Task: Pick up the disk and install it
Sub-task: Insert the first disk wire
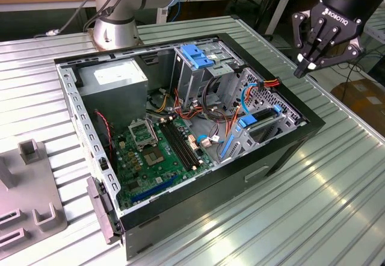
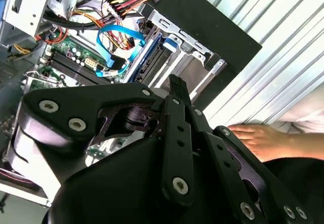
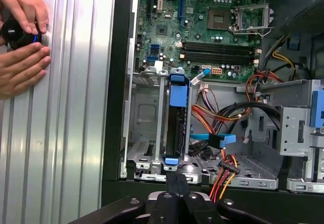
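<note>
The disk (image 1: 260, 127) stands on edge in a slot of the low drive cage at the open computer case's corner on the exterior view's right. Blue rails run along its edges. In the first wrist view the disk (image 3: 174, 127) is a dark slab between a blue tab and a blue clip. My gripper (image 1: 304, 67) hangs in the air above and beyond that corner of the case, apart from the disk. Its fingers (image 3: 172, 182) are pressed together with nothing between them. The second wrist view shows the disk's slot (image 2: 152, 64) behind the gripper's fingers.
Inside the black case (image 1: 283, 151) lie a green motherboard (image 1: 159, 151), a grey power supply (image 1: 114, 76), a tall cage with a blue latch (image 1: 195, 55), and loose cables (image 3: 217, 117). A person's hands (image 3: 23, 57) hold a black object on the ribbed table beside the case. A grey fixture (image 1: 30, 200) is at the exterior view's left.
</note>
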